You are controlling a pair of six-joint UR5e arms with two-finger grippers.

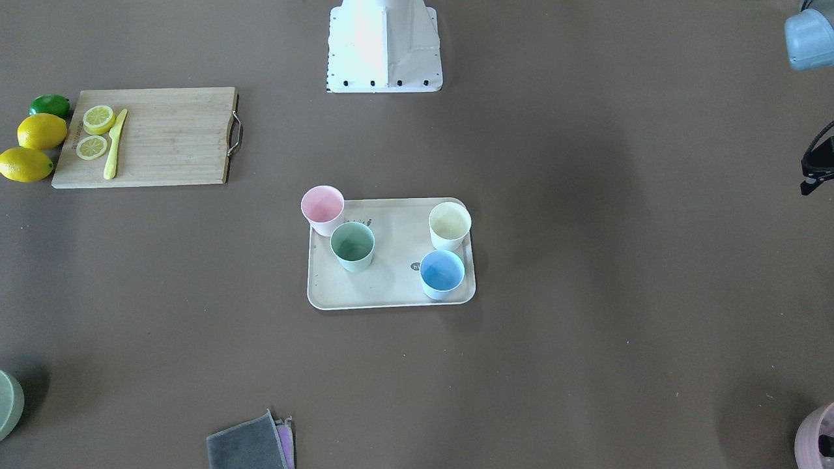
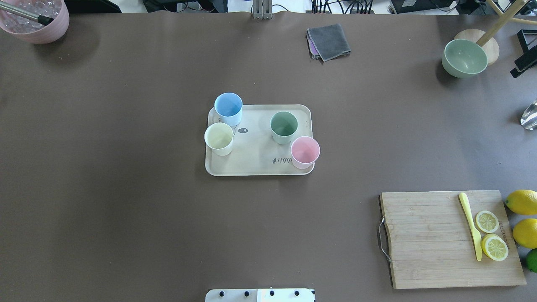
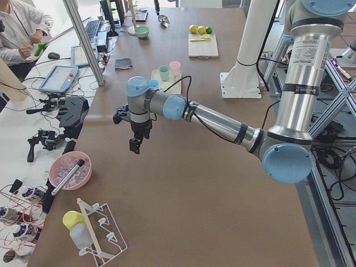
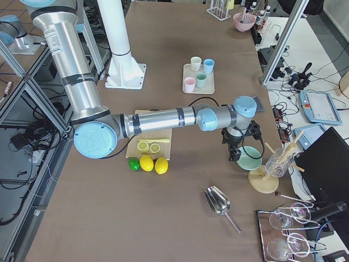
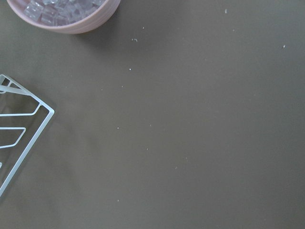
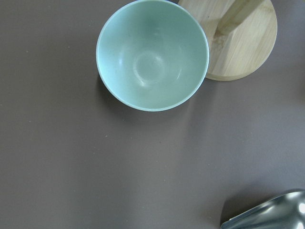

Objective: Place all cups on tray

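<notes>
The cream tray (image 2: 256,162) lies at the table's middle. Four cups stand upright on it: blue (image 2: 228,107), cream-white (image 2: 218,137), sage green (image 2: 284,126) and pink (image 2: 305,151), the pink one at a tray corner. They also show in the front view: pink cup (image 1: 322,207), green cup (image 1: 352,245), cream cup (image 1: 449,224), blue cup (image 1: 442,273). My left gripper (image 3: 135,147) hangs over bare table far from the tray, near the pink pot. My right gripper (image 4: 235,154) hangs over the green bowl. The left one is open; I cannot tell whether the right one is open or shut. Neither holds a cup.
A bamboo cutting board (image 2: 428,239) with lemon slices and a yellow knife lies near the robot's right, with lemons beside it. A grey cloth (image 2: 329,41), a green bowl (image 2: 464,58), a pink pot (image 2: 40,25), a metal scoop (image 4: 218,202) and a wire rack (image 5: 19,129) sit at the edges.
</notes>
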